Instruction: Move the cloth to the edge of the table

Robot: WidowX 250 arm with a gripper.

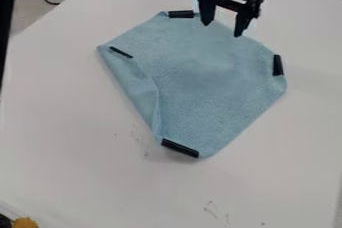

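No legible text, labels, brands, numbers or signs that we can read.

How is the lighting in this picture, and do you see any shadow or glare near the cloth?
Camera view: soft light, with a faint shadow on the table beside the cloth's lower corner. Camera view: a small bright patch between the dark, parted jaws, perhaps glare; I cannot be sure.
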